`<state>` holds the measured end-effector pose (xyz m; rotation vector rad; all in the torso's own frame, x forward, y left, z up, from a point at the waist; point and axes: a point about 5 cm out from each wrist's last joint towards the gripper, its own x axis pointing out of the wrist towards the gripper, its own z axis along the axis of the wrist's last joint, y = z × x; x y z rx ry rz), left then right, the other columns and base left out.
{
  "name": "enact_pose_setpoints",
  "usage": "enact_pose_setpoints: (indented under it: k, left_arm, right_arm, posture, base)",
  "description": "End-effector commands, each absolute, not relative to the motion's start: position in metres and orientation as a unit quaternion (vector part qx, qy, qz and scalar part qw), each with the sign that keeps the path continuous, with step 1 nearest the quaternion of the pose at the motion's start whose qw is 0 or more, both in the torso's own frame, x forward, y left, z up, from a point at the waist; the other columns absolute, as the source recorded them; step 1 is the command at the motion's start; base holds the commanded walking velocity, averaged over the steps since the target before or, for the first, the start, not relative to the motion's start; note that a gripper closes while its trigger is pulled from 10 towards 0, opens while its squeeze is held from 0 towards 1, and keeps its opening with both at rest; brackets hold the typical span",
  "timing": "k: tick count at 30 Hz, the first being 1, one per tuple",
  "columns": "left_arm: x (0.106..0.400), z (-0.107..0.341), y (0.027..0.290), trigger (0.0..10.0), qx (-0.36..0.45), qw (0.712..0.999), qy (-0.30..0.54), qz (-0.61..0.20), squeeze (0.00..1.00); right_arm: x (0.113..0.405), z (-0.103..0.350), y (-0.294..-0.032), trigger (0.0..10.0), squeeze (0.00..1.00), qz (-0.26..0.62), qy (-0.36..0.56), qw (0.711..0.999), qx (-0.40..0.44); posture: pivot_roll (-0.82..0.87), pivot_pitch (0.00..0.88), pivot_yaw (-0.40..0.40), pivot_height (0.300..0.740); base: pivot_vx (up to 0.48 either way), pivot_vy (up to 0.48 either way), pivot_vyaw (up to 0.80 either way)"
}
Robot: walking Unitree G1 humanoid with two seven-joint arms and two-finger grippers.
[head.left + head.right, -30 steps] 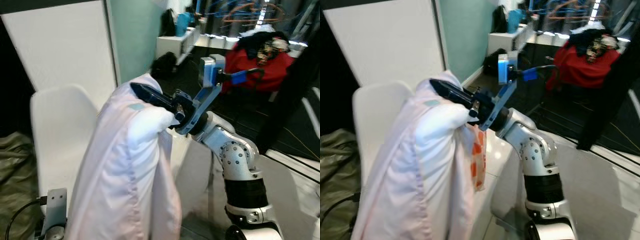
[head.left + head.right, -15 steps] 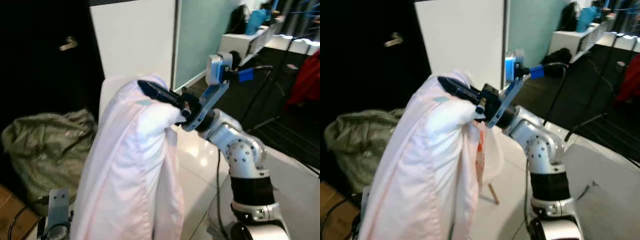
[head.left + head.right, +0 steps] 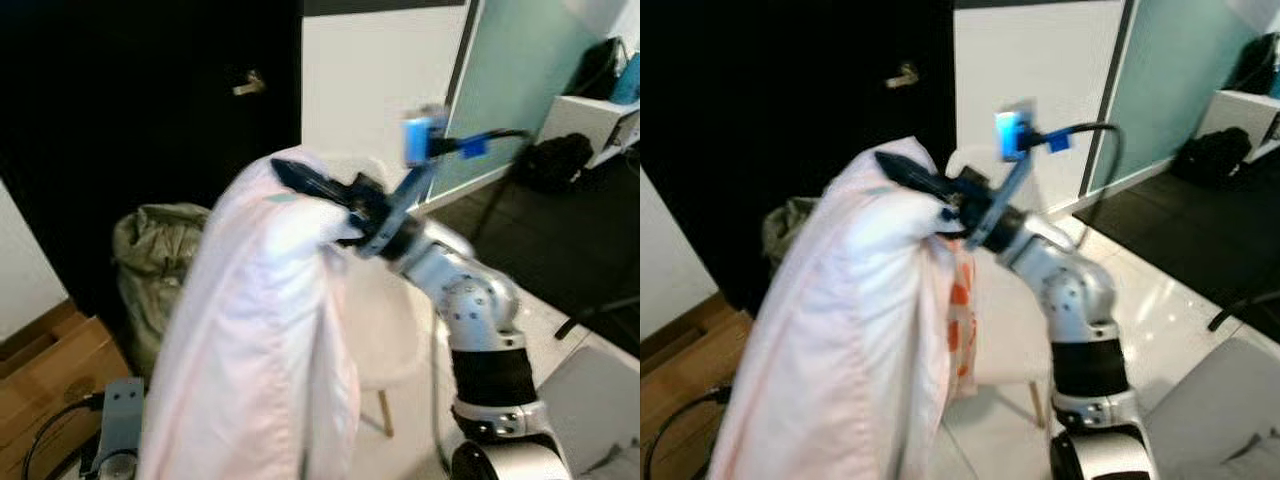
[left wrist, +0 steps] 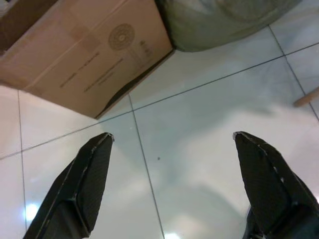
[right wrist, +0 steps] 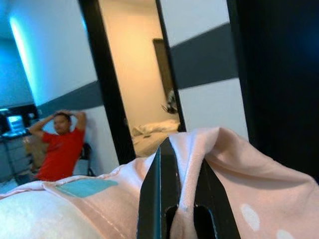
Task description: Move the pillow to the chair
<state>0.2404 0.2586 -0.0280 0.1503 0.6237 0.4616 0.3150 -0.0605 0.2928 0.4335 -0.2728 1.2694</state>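
Observation:
A big pale pink pillow (image 3: 250, 370) hangs in front of me, held up by its top corner. My right gripper (image 3: 300, 176) is shut on that corner; in the right wrist view its black fingers (image 5: 159, 189) pinch a fold of the pink cloth (image 5: 229, 169). A white chair (image 3: 375, 320) stands just behind the pillow and partly hidden by it, with one wooden leg (image 3: 383, 425) showing. My left gripper (image 4: 172, 172) hangs low over the tiled floor, open and holding nothing.
A grey-green sack (image 3: 160, 250) slumps against a dark door (image 3: 130, 100) on the left. A cardboard box (image 4: 87, 50) lies on the floor by the sack. A black bag (image 3: 560, 160) sits far right by a glass panel. A person in red (image 5: 60, 149) appears in the right wrist view.
The camera has swung left, so the dark door, sack and box have come into view. My right gripper keeps its hold on the pillow corner; the chair now shows behind the pillow's right side.

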Motion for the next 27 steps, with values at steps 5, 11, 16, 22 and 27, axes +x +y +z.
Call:
enact_pose_setpoints:
  k: [5,11,16,22,27]
  left_arm:
    - [0.2368,-0.0317,0.2563,10.0,0.064,0.921,0.311,0.228,0.0]
    - [0.2369,-0.0307,0.2585,10.0,0.063,0.919,0.309,0.238,0.0]
    - [0.2378,-0.0302,0.2581,10.0,0.066,0.921,0.308,0.23,0.0]
    - [0.2393,-0.0299,0.2556,10.0,0.069,0.924,0.306,0.219,0.0]
    - [0.2395,-0.0299,0.2553,10.0,0.069,0.924,0.306,0.218,0.0]
  right_arm:
    - [0.3214,0.3046,-0.0699,10.0,0.0,0.554,-0.163,0.792,0.198]
    - [0.3227,0.3045,-0.0705,10.0,0.0,0.549,-0.161,0.796,0.197]
    - [0.3234,0.3034,-0.0695,10.0,0.0,0.547,-0.16,0.798,0.196]
    - [0.3248,0.2997,-0.0687,10.0,0.0,0.543,-0.152,0.803,0.194]
    - [0.3251,0.299,-0.0684,10.0,0.0,0.543,-0.15,0.803,0.197]
  posture:
    - [-0.1,0.042,-0.027,0.736]
    - [-0.1,0.046,-0.026,0.736]
    - [-0.1,0.046,-0.025,0.736]
    - [-0.1,0.044,-0.026,0.736]
    - [-0.11,0.045,-0.026,0.736]
  base:
    - [0.0,-0.375,0.0]
    - [0.0,0.0,0.0]
    - [0.0,0.0,0.0]
    - [0.044,0.0,0.0]
    - [0.277,0.0,0.0]
